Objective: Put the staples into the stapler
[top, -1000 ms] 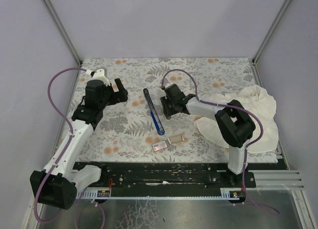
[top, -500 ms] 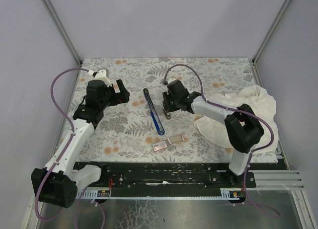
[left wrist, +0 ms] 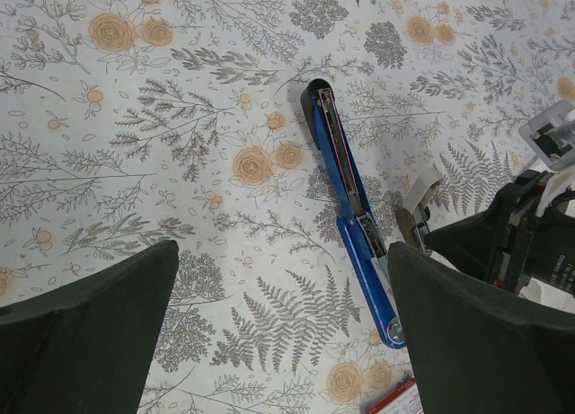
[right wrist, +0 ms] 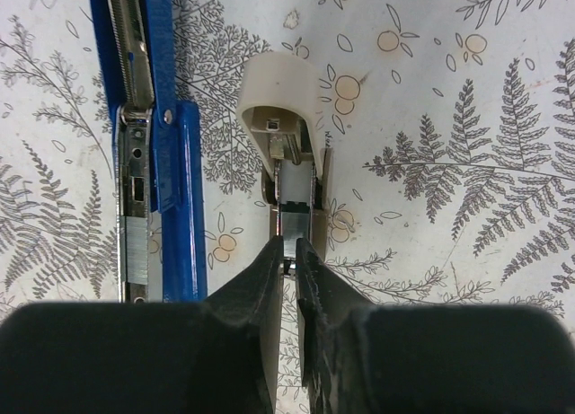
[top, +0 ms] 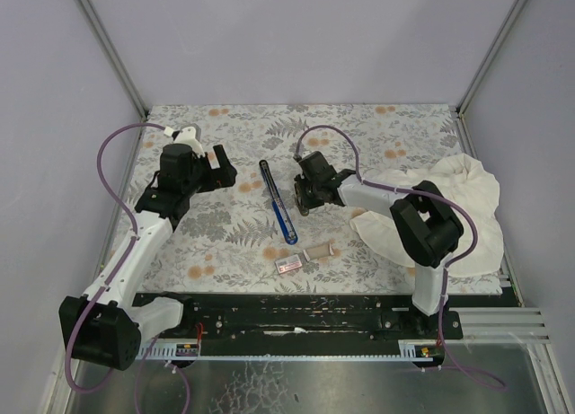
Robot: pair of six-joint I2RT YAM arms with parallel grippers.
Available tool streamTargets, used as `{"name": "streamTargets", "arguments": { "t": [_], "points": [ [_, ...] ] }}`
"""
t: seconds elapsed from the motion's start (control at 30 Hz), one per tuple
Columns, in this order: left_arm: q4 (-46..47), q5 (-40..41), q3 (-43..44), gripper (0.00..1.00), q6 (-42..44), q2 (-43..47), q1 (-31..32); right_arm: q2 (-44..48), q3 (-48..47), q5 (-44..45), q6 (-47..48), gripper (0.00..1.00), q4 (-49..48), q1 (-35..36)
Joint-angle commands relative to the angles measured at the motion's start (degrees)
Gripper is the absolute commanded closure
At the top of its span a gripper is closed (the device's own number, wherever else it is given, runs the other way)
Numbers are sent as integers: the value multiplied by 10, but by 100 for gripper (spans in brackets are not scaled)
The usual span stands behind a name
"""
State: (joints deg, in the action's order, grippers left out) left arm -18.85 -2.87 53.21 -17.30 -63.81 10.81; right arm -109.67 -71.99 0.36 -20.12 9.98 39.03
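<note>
The blue stapler [top: 280, 207] lies opened out flat mid-table, its metal channel facing up [right wrist: 144, 162]; it also shows in the left wrist view [left wrist: 355, 216]. The white staple box with a red label [top: 288, 265] and the small cardboard tray [top: 319, 251] lie just near of it. My right gripper [top: 305, 201] is down on the table right of the stapler. Its fingers [right wrist: 288, 248] are pinched on the metal end of a small cream-capped metal piece [right wrist: 286, 127]. My left gripper [top: 220, 167] hovers open and empty left of the stapler [left wrist: 283, 342].
A big white cloth [top: 440, 207] is heaped at the right edge under the right arm. The floral table cover [top: 207, 234] spans the table. Grey walls close in the back and sides.
My left gripper has crept slightly right toward the stapler. My right arm's elbow has swung a little while its gripper stays at the cream-capped piece. Stapler, box and tray have not moved.
</note>
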Motion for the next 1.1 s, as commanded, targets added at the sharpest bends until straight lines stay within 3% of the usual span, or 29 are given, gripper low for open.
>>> {"name": "streamTargets", "arguments": {
  "t": [0.0,0.37,0.53,0.67,0.87,1.07],
  "points": [
    [28,-12,-2,1,-4,0,-5,-8,-4,2,-3,84,-13,-3],
    [33,-26,-3,2,-2,-5,-5,25,8,0,-3,84,-3,-4],
    [69,-96,-5,5,-6,-26,-1,87,47,-23,-19,76,-5,-20],
    [76,-141,27,8,-26,-90,16,134,103,-46,-35,65,-23,-41],
    [140,-137,81,8,-54,-189,98,174,167,-67,-79,47,-70,-59],
    [200,-150,154,7,-74,-321,114,147,195,-139,-139,44,-153,-58]
  ]
}}
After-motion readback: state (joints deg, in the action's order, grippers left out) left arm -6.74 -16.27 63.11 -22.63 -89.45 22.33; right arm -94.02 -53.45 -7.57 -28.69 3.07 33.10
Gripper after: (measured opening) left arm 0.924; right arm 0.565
